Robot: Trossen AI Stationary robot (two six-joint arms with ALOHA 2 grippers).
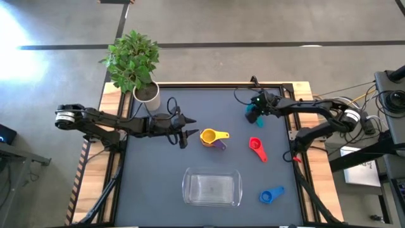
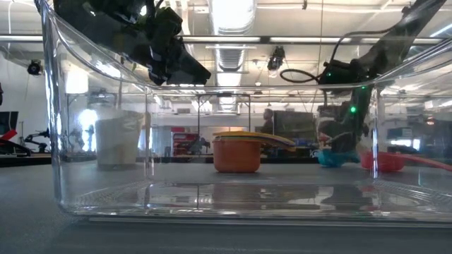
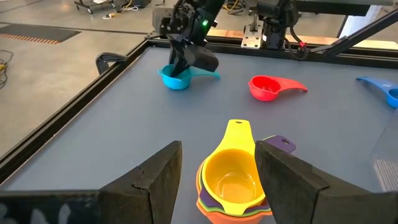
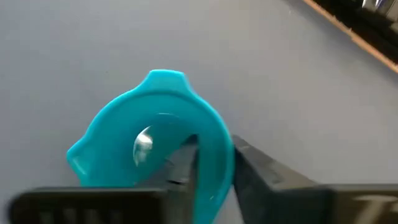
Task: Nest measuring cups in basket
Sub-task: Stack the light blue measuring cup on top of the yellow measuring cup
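Right wrist view shows the right hand [image 4: 211,165] seemingly pinching the teal cup's [image 4: 155,134] rim, so lift straight up off the tabletop [image 4: 298,81] before carrying it toward the stacked cups [image 1: 214,137] waiting by the spread left hand [image 1: 187,130].

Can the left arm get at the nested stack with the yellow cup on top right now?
Probably yes. The left gripper is open with the yellow-topped stack just ahead of its fingers, nothing between them. The right gripper is off at the teal cup.

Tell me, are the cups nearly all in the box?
Not yet. The clear basket holds nothing. Yellow, purple and orange cups are already stacked before the open left gripper. The right gripper is pinching the teal cup. The red cup and blue cup wait.
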